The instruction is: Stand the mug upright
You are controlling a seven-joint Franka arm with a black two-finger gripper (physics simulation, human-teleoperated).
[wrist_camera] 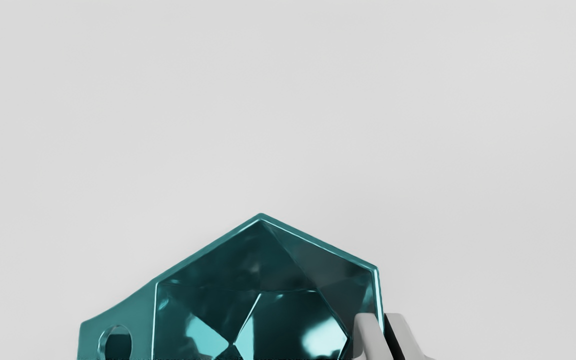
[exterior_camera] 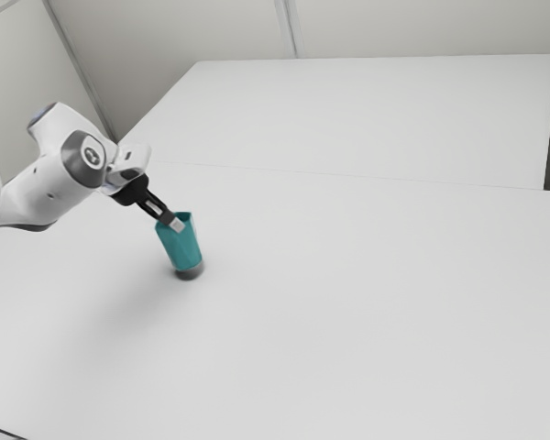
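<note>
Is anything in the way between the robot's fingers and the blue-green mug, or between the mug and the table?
No, I see nothing in the way. The fingers are already at the mug, one inside and one outside, with its wall between them. Nothing visible blocks it from the table below.

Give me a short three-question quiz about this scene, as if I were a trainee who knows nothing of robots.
1. True or false: the mug is red.

2. How does the gripper hold the mug's wall?
A) Both fingers inside
B) One finger inside, one outside
C) Both fingers outside

3. Fill in the blank: the mug's handle has a ____ through it.

Key: 1. False, it is teal; 2. B; 3. hole
</note>
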